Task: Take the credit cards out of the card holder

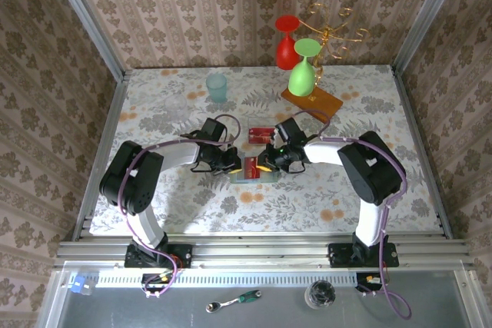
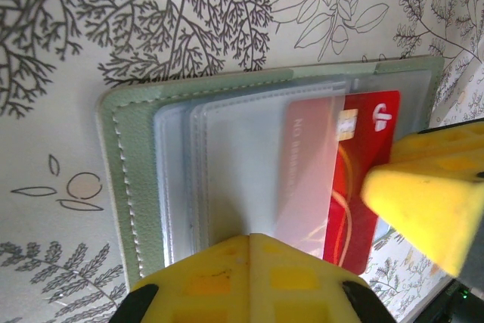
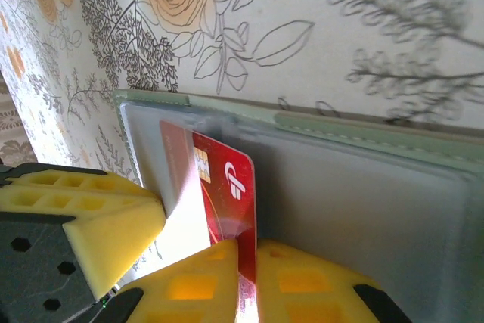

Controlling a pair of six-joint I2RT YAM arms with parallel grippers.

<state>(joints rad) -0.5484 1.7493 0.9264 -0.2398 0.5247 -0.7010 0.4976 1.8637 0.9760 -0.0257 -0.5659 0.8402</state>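
Drawing a red card (image 2: 370,134) out of the card holder (image 2: 121,156), which lies open at the middle of the bench (image 1: 154,113), somewhat toward its near edge
Left tool (image 2: 249,241) has its fingers pressed together, tip bearing down on the holder's clear sleeve to pin it. The right tool (image 3: 197,236) appears nipped on the free end of the red card, which stands about half clear of its pocket. A loose card (image 1: 261,134) lies flat just beyond the holder, toward the far edge, so one extraction is judged done and the present one is mid-pull. Next move calls for a straight pull along the pocket while the left tool keeps the holder from sliding, then a check of the pockets for any card left
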